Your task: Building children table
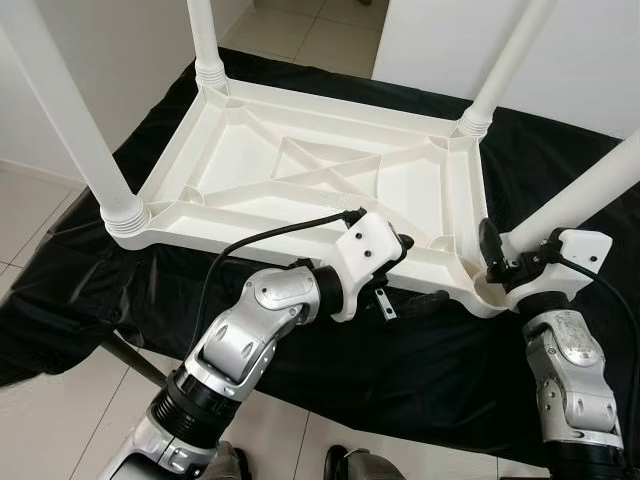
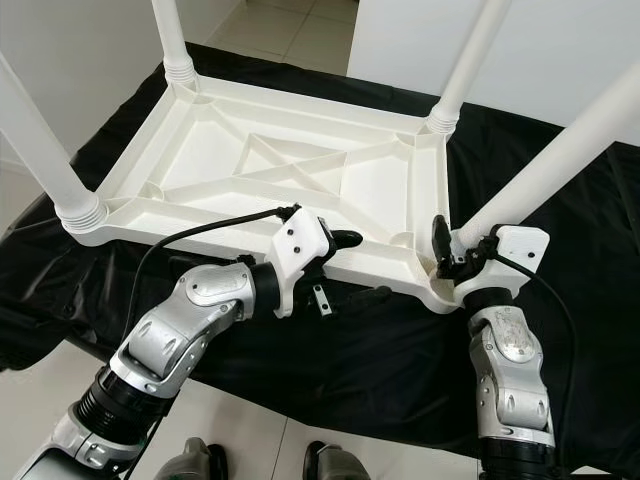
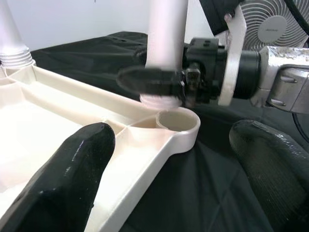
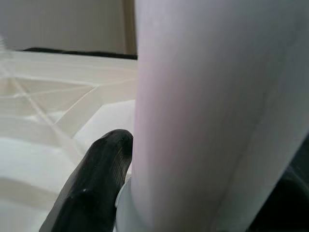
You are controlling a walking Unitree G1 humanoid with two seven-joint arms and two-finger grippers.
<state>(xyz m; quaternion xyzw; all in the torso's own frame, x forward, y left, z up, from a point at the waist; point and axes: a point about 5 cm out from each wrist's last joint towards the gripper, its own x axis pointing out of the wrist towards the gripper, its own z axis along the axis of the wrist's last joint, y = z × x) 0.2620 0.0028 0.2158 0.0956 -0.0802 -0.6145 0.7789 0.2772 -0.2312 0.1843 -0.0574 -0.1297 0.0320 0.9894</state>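
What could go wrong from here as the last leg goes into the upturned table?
1. The fourth leg is tilted and, in the left wrist view, its end sits above the corner socket, not inside; pushing now may jam or cross-thread it.
2. The left gripper only straddles the table top's rim, so the top could slide on the black cloth.
3. The right gripper holds the leg near its base; the long end could swing.

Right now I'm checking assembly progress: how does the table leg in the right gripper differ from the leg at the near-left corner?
The near-left leg is seated in its corner of the upturned tabletop; the held leg hovers just above its open socket.
The near-left leg stands free of any gripper; the held leg is clamped in the right gripper.
The held leg leans more steeply outward.
Both are white, round and tapered.
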